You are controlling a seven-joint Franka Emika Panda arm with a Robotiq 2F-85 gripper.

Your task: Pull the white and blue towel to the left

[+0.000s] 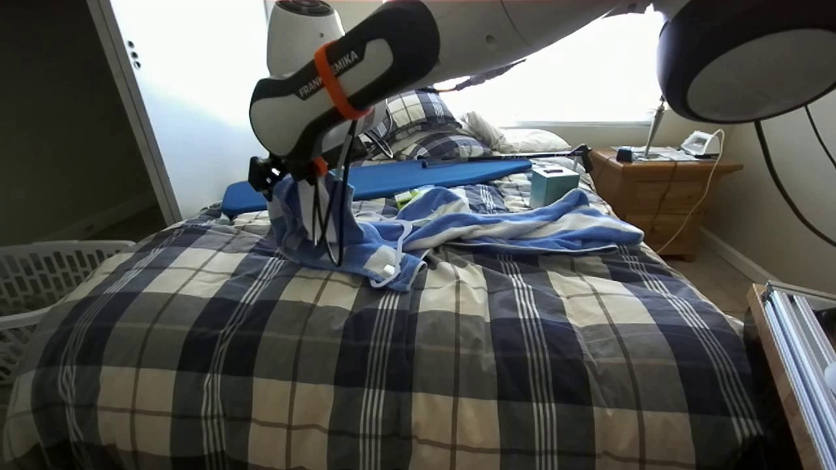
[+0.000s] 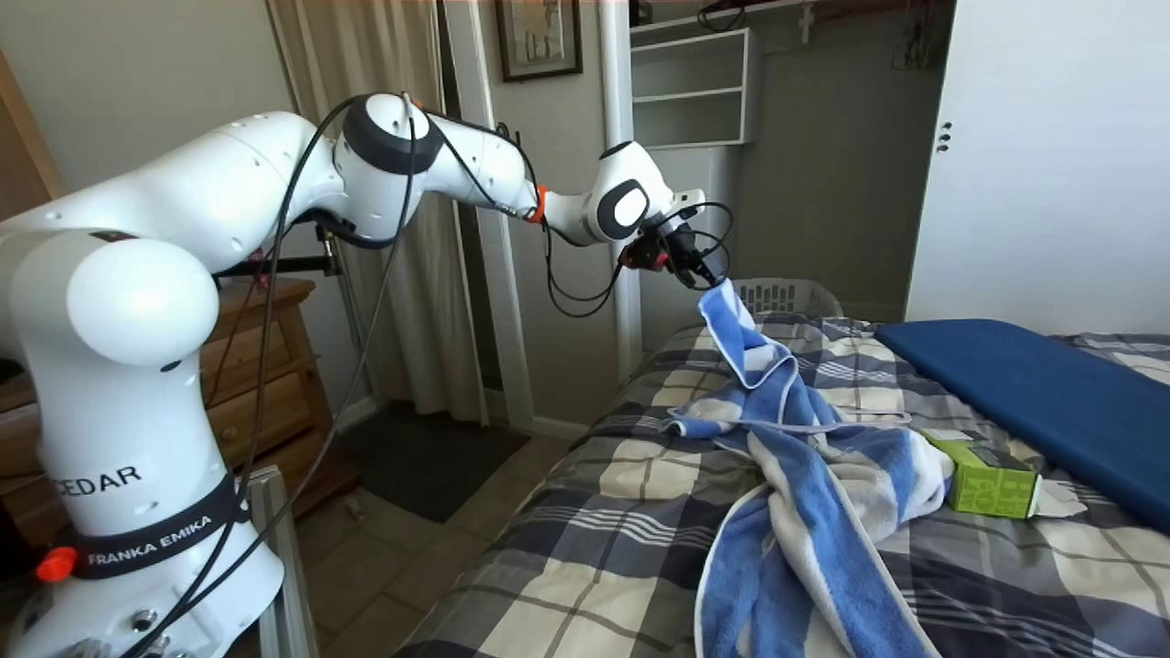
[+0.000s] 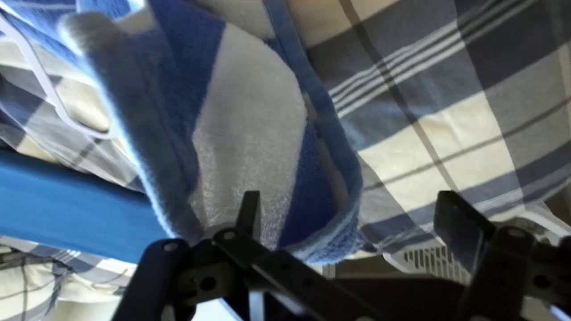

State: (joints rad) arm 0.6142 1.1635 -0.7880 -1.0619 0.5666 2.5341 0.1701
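The blue and white striped towel (image 1: 496,228) lies bunched across the bed, with one end raised in a peak up to my gripper (image 2: 713,277). It also shows in an exterior view (image 2: 823,512), where its top corner meets the fingertips. In the wrist view my gripper (image 3: 350,214) has its two black fingers wide apart. The raised towel (image 3: 250,111) hangs close at the left finger and partly into the gap. The right finger stands apart from the cloth. Whether the cloth touches the left finger is hard to tell. A thin pale strap (image 1: 400,245) loops over the towel.
A blue ironing board (image 2: 1033,393) lies on the plaid bed (image 1: 457,365). A green box (image 2: 992,484) sits beside the towel, and a teal box (image 1: 554,186) stands on the bed. A white laundry basket (image 1: 39,274) stands beyond the bed's edge. A nightstand (image 1: 653,189) holds an iron.
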